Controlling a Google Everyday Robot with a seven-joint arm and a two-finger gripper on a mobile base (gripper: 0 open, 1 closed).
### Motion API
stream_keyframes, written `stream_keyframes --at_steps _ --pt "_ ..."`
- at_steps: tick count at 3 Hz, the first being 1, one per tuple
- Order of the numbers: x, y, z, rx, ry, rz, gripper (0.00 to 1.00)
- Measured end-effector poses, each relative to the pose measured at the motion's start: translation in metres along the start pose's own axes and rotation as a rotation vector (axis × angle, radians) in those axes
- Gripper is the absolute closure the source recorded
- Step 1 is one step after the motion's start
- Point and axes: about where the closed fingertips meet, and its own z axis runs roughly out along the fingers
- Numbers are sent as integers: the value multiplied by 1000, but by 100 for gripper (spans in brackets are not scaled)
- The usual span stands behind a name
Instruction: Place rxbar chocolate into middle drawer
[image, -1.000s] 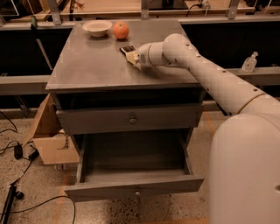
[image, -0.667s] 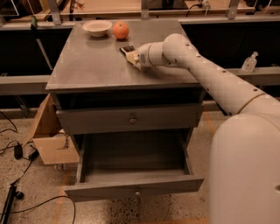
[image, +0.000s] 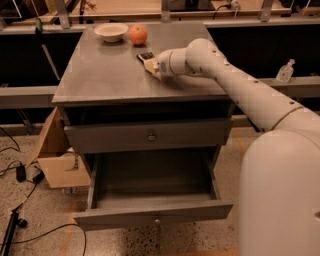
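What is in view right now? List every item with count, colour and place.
small flat black-wrapped snack bar: one, black, on the cabinet top, just beyond the gripper
wide grey lower drawer with a round knob: one, grey, pulled open
grey knobbed drawer front: one, grey, closed, directly above the open drawer
grey cabinet top: one, grey
round orange fruit: one, orange, far side of the top, right of the bowl
shallow white bowl: one, white, far side of the top
brown cardboard box: one, floor left of the cabinet
black cables: several, floor at left
small pale bottle: one, ledge at right
white robot arm: one, reaching in from the right
gripper: one, pale, low over the top by the bar
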Motion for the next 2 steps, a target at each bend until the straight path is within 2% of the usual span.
stream_keyframes --at_steps 2 --pt "0 0 0 0 0 0 100"
